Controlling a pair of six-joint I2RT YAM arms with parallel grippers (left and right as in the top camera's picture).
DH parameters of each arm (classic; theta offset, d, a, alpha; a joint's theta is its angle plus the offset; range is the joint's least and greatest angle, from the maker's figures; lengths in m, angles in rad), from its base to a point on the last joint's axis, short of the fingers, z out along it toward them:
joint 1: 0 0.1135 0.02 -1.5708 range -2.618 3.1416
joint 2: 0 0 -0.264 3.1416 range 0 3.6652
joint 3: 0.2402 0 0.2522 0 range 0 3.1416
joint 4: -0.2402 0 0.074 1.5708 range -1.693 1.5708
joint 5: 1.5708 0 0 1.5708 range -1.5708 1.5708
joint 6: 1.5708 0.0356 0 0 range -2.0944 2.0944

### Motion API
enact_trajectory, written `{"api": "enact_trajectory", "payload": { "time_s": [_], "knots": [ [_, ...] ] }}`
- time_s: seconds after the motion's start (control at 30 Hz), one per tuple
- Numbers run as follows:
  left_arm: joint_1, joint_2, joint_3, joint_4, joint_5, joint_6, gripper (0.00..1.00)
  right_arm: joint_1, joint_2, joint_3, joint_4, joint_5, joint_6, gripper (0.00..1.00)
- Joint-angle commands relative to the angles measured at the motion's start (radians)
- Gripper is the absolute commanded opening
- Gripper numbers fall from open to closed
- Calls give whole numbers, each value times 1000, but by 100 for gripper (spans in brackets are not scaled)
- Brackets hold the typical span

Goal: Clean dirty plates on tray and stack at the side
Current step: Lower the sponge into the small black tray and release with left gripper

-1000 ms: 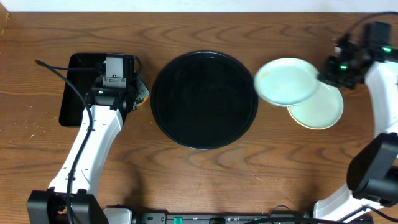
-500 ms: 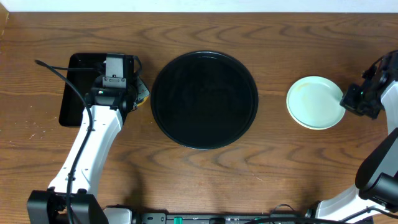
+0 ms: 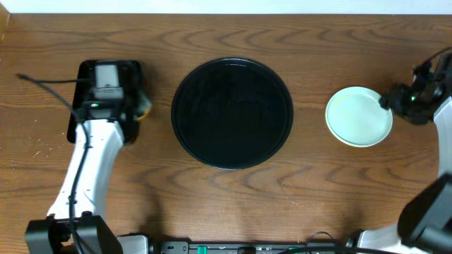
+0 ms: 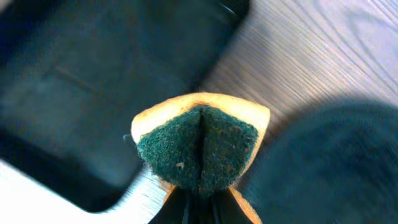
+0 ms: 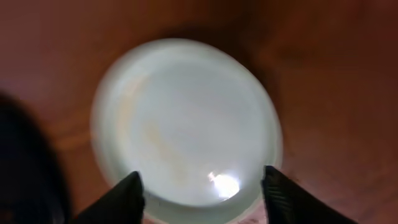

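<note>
Overhead first: the big round tray (image 3: 233, 113) sits mid-surface (image 3: 233, 204) with no plate on it. A pale blue-green plate (image 3: 359, 116) lies on the wood off to the tray's right, apart from its rim. Whether others lie under it can't be told from here. The right claw (image 3: 395, 106) hangs at the plate's far-right edge. Over on the left, the other arm sits above the small rectangular tray (image 3: 73, 127), with a sliver of yellow sponge (image 3: 145, 106) peeking out.

Left wrist view: the left claw (image 4: 199, 202) is pinched tight on that sponge, folding its green scrubbing face into a crease. The dark rectangular tray is below and blurred.

Right wrist view: the right claw (image 5: 200, 196) is spread wide, with one finger either side of the plate's near rim and nothing gripped. The plate looks flat and settled, and there may be a faint tan smudge near its centre, though blur makes that unsure.

This looks like the wrap-up. The right arm should rise straight up with its fingers kept wide so neither tip nudges the rim. The left should lower the sponge well inside the small tray before letting go, so it doesn't tumble onto the wood.
</note>
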Motion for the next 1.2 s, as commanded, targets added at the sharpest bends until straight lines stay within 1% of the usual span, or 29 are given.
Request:
{"api": "enact_trajectory", "payload": {
  "time_s": [0.0,0.07,0.13,0.17,0.23,0.3,0.33,0.43,0.5,0.57,0.73,0.8,0.97,1.0,1.03,1.17],
  "knots": [
    [86,17,7,29,-59,70,8,63,-76,31,13,-62,-11,66],
    [129,39,7,71,-54,132,8,103,-86,31,17,-57,-11,68],
    [158,71,7,104,-47,159,8,146,-84,30,17,-53,-11,70],
    [166,90,7,114,-47,159,13,166,-81,30,16,-50,-11,71],
    [173,137,7,134,-44,158,31,201,-76,30,11,-18,-11,75],
    [171,173,7,148,-39,157,65,221,-77,30,9,7,-11,81],
    [170,188,7,152,-22,156,72,227,-77,30,9,10,-11,84],
    [170,201,8,154,39,157,73,230,-78,30,4,9,-11,86],
    [170,184,13,153,61,158,73,230,-80,30,-8,8,-11,86],
    [170,148,23,149,113,158,73,230,-85,30,-17,-3,-11,86],
    [170,-16,34,153,348,157,75,230,-141,35,-18,-10,-11,87],
    [166,-70,34,150,413,157,75,230,-186,40,-18,-10,-11,87],
    [163,-147,33,146,422,158,75,230,-343,43,-12,-10,-11,89],
    [163,-151,33,145,422,158,75,230,-380,43,-10,-10,-11,92],
    [163,-153,33,146,422,158,75,230,-410,43,-10,-11,-8,99],
    [163,-151,31,144,422,158,75,230,-537,43,-19,-29,81,99]
  ]
}}
